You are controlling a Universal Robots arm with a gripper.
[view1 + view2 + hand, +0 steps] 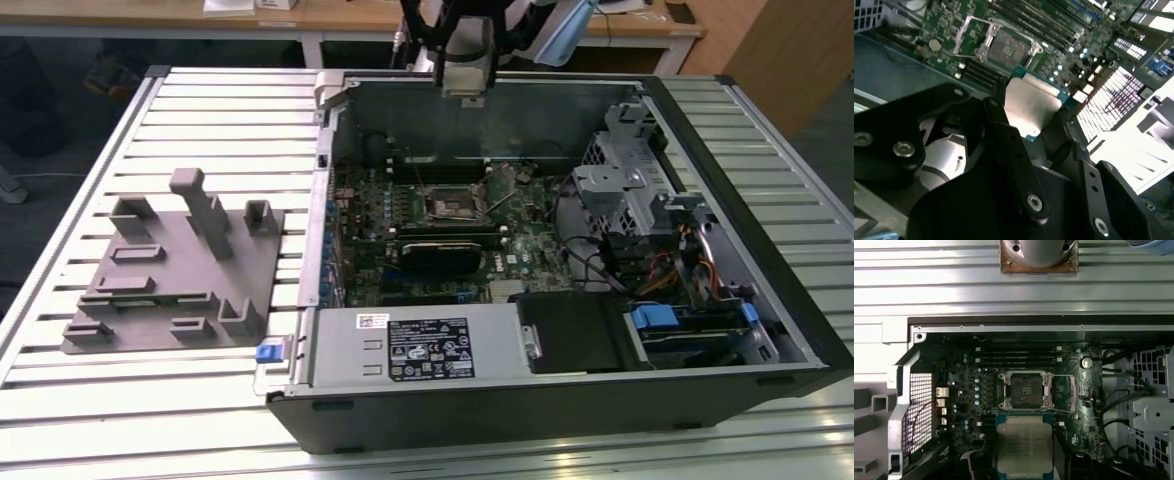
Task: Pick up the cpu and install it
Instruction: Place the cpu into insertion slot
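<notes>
Hand clamped on cpu, two black fingers on opposite edges. Cpu flat in air high above case, well away from socket, not touching. Socket bare, frame open. Case open-topped, on table. One cpu, one socket, one case.

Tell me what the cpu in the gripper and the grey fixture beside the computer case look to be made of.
The cpu: seemingly a metal top, silvery and matte with a soft glare, sitting on a blue-green board edge. The grey fixture: likely plastic, a uniform dull grey with blocky moulded shapes and no shine.
</notes>
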